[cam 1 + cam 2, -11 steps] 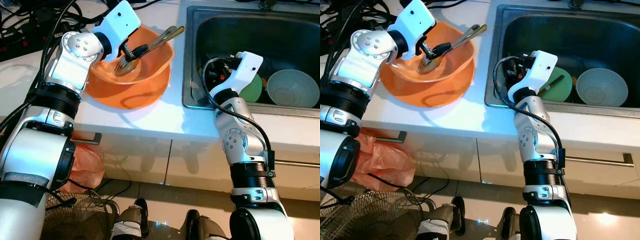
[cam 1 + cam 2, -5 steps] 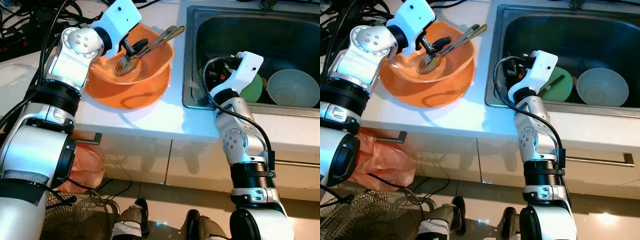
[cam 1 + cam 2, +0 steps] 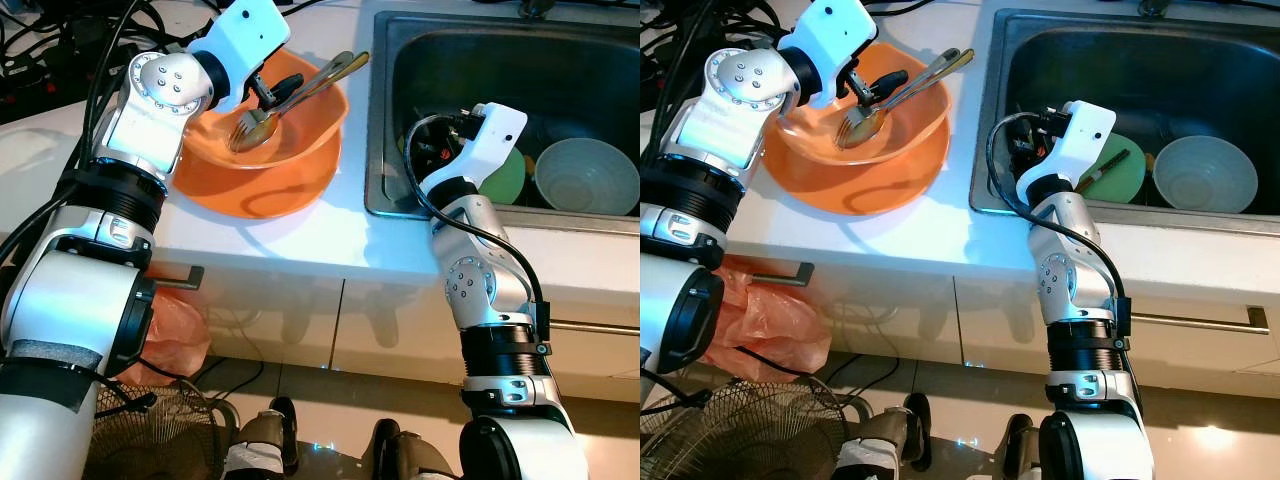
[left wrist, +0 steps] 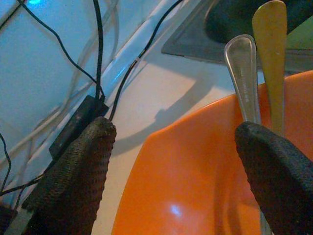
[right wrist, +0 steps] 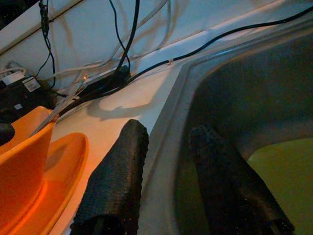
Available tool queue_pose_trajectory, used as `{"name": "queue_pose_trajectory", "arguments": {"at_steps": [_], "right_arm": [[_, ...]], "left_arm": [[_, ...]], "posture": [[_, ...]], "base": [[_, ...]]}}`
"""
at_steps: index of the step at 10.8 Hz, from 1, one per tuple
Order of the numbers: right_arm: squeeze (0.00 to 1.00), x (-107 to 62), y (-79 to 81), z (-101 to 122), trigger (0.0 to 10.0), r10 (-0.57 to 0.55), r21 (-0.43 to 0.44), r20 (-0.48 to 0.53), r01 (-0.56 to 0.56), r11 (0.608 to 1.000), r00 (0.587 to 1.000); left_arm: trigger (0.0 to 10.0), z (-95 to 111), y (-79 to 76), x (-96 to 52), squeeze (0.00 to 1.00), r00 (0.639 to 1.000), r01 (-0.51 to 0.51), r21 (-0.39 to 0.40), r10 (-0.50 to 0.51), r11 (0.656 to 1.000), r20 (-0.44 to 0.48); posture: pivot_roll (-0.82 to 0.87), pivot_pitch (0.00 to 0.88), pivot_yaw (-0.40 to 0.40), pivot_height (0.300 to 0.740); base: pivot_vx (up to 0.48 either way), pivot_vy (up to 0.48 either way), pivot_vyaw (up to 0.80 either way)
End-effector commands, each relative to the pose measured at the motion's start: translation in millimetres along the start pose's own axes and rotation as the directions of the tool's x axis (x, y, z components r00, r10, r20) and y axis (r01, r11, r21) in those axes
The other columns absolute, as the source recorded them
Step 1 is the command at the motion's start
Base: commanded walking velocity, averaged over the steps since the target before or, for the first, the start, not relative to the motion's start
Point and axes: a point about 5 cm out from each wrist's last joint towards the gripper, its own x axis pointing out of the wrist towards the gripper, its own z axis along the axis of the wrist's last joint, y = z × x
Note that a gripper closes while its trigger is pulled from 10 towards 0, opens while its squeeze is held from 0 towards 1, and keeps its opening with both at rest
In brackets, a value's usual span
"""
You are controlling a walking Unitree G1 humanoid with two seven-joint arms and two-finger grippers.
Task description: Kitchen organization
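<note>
Left gripper (image 3: pixel 262 88) sits over the far-left part of the orange bowl (image 3: pixel 290 150) on the white counter (image 3: pixel 300 235), fingers spread wide, holding nothing. In the left wrist view one finger (image 4: pixel 73 176) is outside the bowl's rim over the counter, the other inside, right beside the spoon (image 4: pixel 246 83) handle. A fork (image 3: pixel 238 127) lies in the bowl with the spoon, their handles, one of them gold-toned, resting on the far-right rim and poking past it. The bowl stands in an orange plate (image 3: pixel 855 185), left of the sink (image 3: pixel 385 150).

Right gripper (image 5: pixel 166 181) hangs at the sink's left wall, fingers a little apart, one over the rim and one inside the basin, gripping nothing. In the sink: a green plate (image 3: pixel 1120 170) with a dark utensil (image 3: pixel 1105 168) on it, and a pale bowl (image 3: pixel 585 175) to its right. Cables (image 3: pixel 60 40) crowd the far-left counter. A pink bag (image 3: pixel 175 325) hangs from a cabinet handle and a fan (image 3: pixel 150 435) is on the floor, near left.
</note>
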Motion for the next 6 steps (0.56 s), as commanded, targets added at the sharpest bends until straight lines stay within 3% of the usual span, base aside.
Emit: {"name": "queue_pose_trajectory", "arguments": {"at_steps": [1, 6], "right_arm": [[0.00, -3.6, -2.8, -3.7, 10.0, -0.017, -0.002, -0.013, 0.017, 1.000, 1.000], [0.00, -3.6, -2.4, -3.7, 10.0, -0.017, -0.001, -0.012, 0.017, 1.000, 1.000]], "left_arm": [[10.0, 7.9, 1.6, 0.1, 0.00, 1.000, 0.002, 0.011, -0.002, 1.000, 0.029], [10.0, 3.4, -6.4, 2.1, 0.00, 0.999, 0.036, 0.013, -0.036, 0.999, 0.010]], "posture": [[0.10, 0.230, 0.078, 0.740], [0.10, 0.230, 0.080, 0.740]], "base": [[0.000, 0.000, 0.00], [0.000, 0.000, 0.00]]}}
